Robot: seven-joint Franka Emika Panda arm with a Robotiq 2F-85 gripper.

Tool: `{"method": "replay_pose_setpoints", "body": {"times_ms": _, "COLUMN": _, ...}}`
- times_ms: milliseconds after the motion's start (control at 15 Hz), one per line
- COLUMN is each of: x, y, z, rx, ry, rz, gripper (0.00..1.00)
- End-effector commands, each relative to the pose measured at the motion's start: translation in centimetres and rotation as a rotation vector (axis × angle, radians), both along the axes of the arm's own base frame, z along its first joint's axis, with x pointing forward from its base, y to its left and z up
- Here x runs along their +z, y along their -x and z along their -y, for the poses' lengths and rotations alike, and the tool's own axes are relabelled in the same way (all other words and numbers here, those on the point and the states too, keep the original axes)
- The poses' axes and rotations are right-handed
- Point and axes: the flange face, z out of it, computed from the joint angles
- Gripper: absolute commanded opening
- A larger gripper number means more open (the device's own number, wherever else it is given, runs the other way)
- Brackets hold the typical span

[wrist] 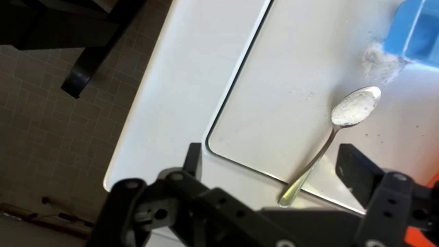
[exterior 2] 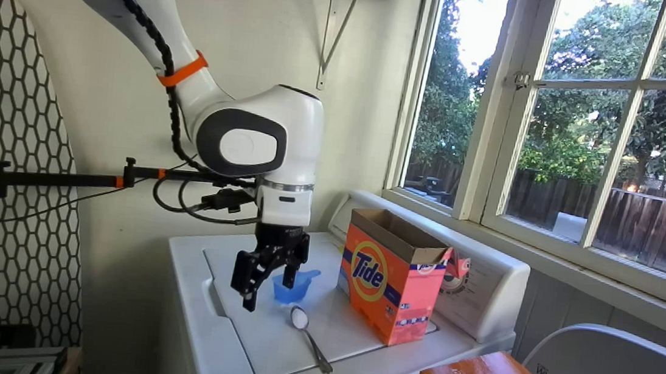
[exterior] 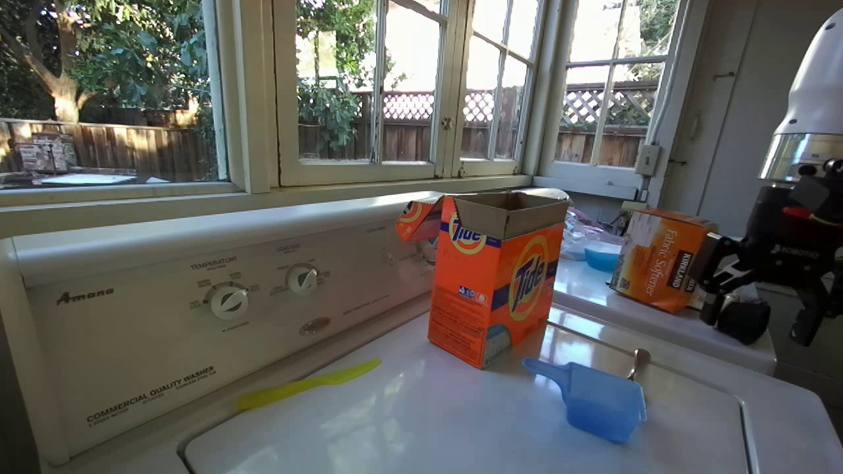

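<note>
The robot's hand [wrist: 272, 164] hangs over the white washer [wrist: 171, 85], with its black fingers [wrist: 193, 159] spread far apart and nothing in its grip. Under it, on the washer lid [wrist: 274, 85], lies a metal spoon [wrist: 328, 143], the thing nearest to the hand. The hand is roughly a hand's width above it. The spoon's round end is heaped with white powder [wrist: 355, 109], and the tip of its handle pokes over the lid's side edge, the one by the next machine [exterior: 579, 286].

A blue scoop [exterior: 602, 398] sits near the spoon, closer to the middle of the lid, with its handle aimed at the back panel [exterior: 164, 342]. A little spilled powder [wrist: 379, 63] lies by the scoop's corner. A tall orange soap box [exterior: 490, 289] stands upright near the lid's back corner on the next machine's side, its top flap bent out.

In an exterior view, a long yellow tool [exterior: 309, 385] lies flat along the lid's back edge. On the next machine, an orange softener box [exterior: 658, 260] sits near a blue tub [exterior: 599, 257].
</note>
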Motion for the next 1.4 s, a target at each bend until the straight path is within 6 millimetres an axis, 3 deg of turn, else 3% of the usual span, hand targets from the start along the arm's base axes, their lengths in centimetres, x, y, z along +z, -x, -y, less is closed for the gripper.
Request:
{"method": "replay_pose_setpoints", "body": {"times_ms": 0, "x": -1.9, "y": -1.0, "z": -1.4, "rx": -0.058, "ry": -0.003, "rz": -0.011, "gripper": 1.0}}
{"method": "replay_pose_setpoints", "body": {"times_ms": 200, "x": -2.8, "y": -2.1, "z": -2.3, "rx": -0.071, "ry": -0.014, "rz": -0.004, "gripper": 1.0}}
{"method": "replay_pose_setpoints", "body": {"times_ms": 267, "x": -1.9, "y": -1.2, "z": -1.3, "rx": -0.052, "ry": -0.012, "rz": -0.01, "gripper": 1.0}}
{"method": "replay_pose_setpoints", "body": {"times_ms": 600, "x": -2.0, "y": -1.5, "z": -1.2, "rx": -0.057, "ry": -0.016, "rz": -0.011, "gripper": 1.0}}
{"method": "replay_pose_setpoints", "body": {"times_ms": 1333, "x": -2.0, "y": -2.1, "z": -0.8, "rx": -0.286, "ry": -0.065, "rz": 0.018, "gripper": 1.0}}
